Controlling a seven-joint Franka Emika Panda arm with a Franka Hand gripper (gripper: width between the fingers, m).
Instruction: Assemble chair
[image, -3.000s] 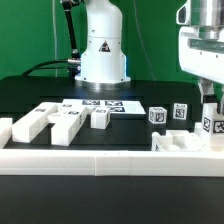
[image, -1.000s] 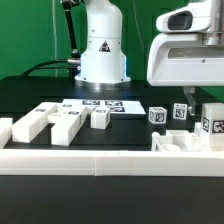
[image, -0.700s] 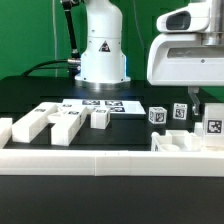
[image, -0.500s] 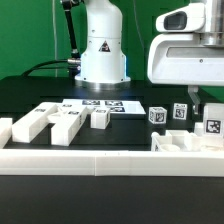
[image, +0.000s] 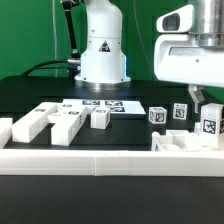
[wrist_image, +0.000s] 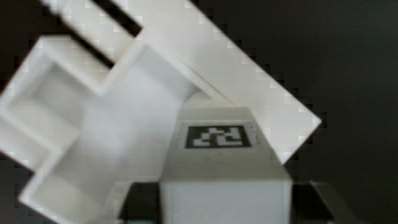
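The gripper (wrist_image: 222, 198) is closed on the tagged post (wrist_image: 221, 150), with a finger against each flank. It sits over the white slab (wrist_image: 151, 110), at the exterior view's right. We hold the post upright and screw it into its seat. A tagged block (image: 180, 111) stands near, and the white rail (image: 90, 156) borders the front.

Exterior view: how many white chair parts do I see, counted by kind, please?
Lying blocks: 3
Small tagged cubes: 2
Upright tagged post: 1
Flat slab: 1
Total: 7
The white piece cut by the exterior view's left edge is not counted; I cannot tell what it is.
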